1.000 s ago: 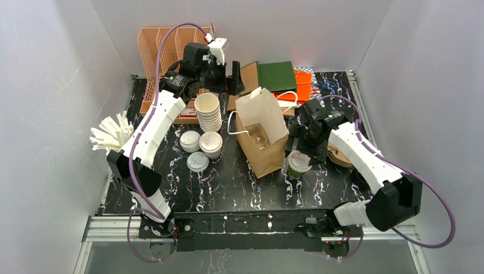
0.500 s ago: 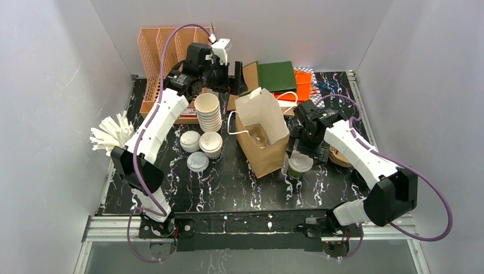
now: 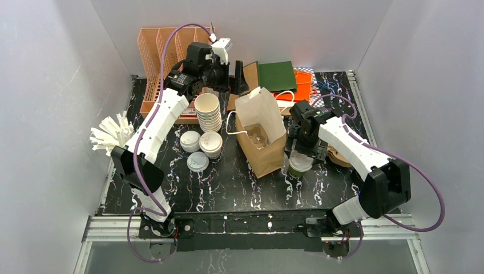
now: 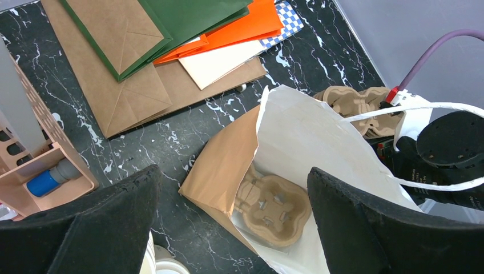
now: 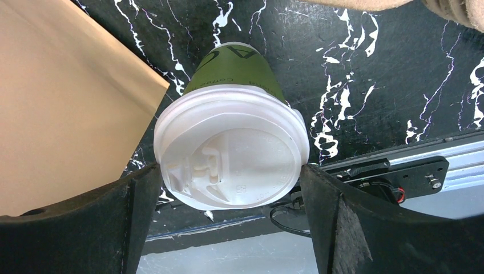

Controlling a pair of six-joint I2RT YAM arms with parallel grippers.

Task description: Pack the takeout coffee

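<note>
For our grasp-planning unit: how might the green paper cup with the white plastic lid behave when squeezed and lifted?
The green paper cup probably dents under a hard squeeze. Its white plastic lid, wider than the walls, might pop off if gripped. Narrowing toward its base, it could tip if nudged.

Black marbled table [image 3: 228, 188], paper bag [image 3: 265, 157], green cup [image 5: 231, 142]

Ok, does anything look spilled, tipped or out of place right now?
Nothing stands out. The lidded green cup stands upright beside the paper bag, with the open right pincer straddling it. The bag stands open with a cup carrier inside. No spills visible.
</note>
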